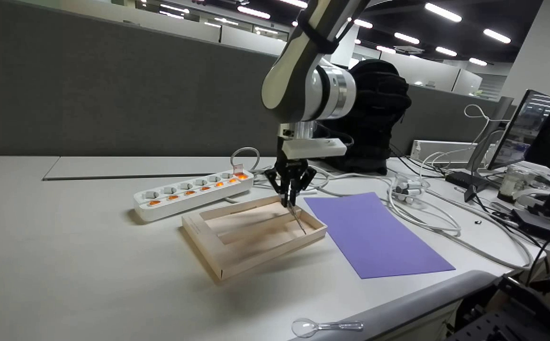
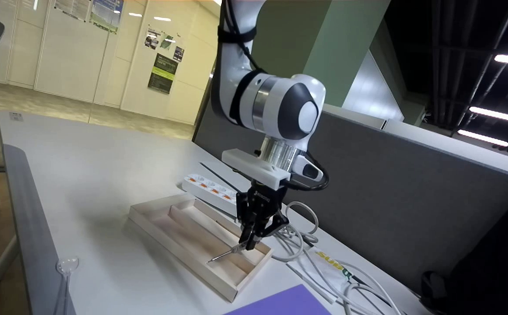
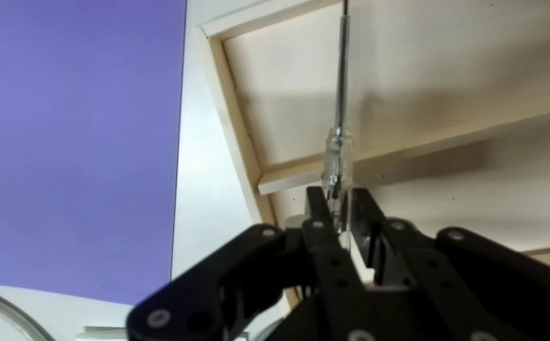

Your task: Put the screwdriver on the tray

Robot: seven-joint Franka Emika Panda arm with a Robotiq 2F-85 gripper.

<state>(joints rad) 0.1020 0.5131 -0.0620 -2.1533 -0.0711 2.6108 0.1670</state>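
Observation:
The screwdriver [image 1: 297,219] has a clear handle and a thin metal shaft. It also shows in an exterior view [image 2: 222,255] and in the wrist view [image 3: 342,80]. My gripper [image 1: 288,202] is shut on its handle, seen also in an exterior view [image 2: 248,243] and in the wrist view [image 3: 337,195]. The shaft points out and down over the pale tray [image 1: 206,241], at the end near the purple sheet. The tray's rim and divider show in an exterior view [image 2: 179,253] and the wrist view [image 3: 229,118]. I cannot tell whether the tip touches the tray.
A white power strip [image 1: 192,195] lies behind the tray. A purple sheet [image 1: 379,234] lies beside it. White cables [image 1: 421,208] run behind and right of the sheet. A clear spoon [image 1: 329,326] lies at the table's front edge. A black backpack [image 1: 374,109] stands at the back.

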